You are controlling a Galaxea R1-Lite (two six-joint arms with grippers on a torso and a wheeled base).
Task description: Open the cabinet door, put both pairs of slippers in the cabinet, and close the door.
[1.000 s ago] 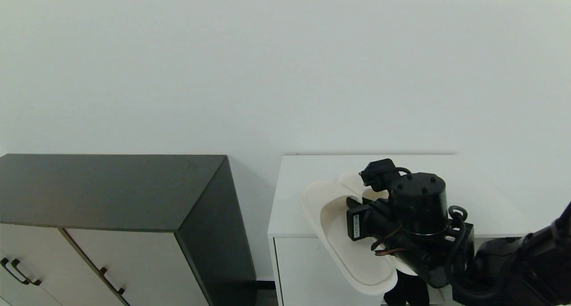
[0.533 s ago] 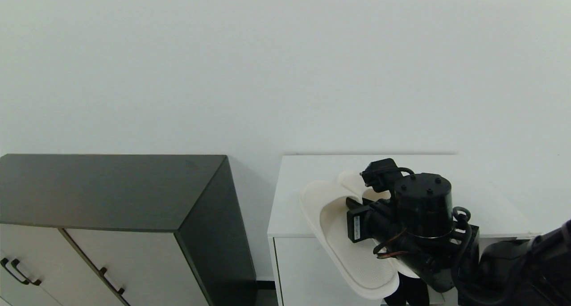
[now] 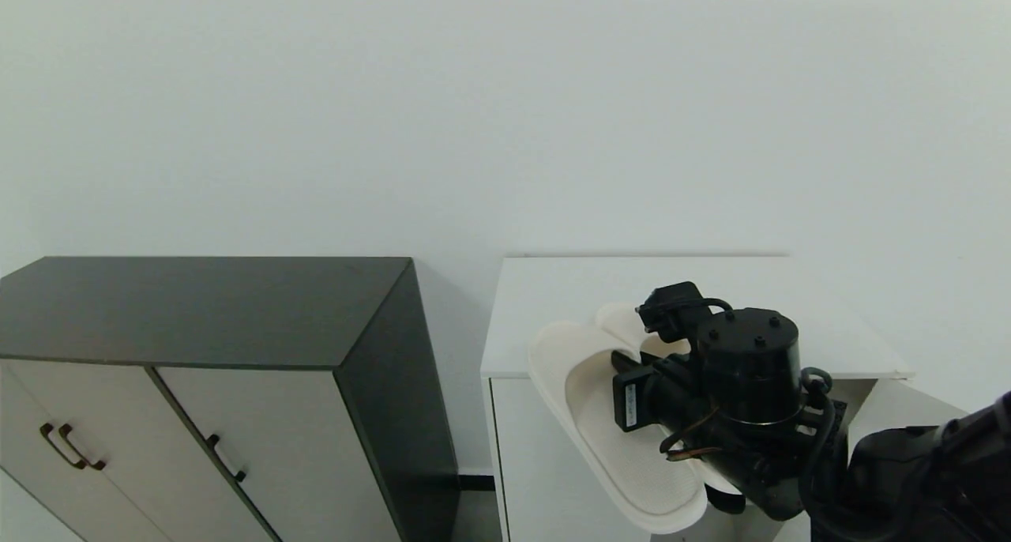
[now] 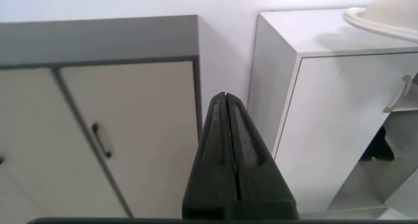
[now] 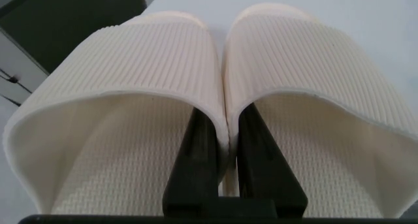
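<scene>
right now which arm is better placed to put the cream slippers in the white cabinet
Right. The right end effector is shut on the slippers, in front of the white cabinet. The left end effector is shut and empty.

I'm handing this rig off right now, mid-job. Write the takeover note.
Left claw: shut, empty.
Right claw: shut on the cream slippers, held in the air at the white cabinet's front edge.
Done: white cabinet appears open; a dark shape sits inside, unidentifiable.
To do: place the cream pair inside, confirm the other pair, shut the cabinet.
</scene>
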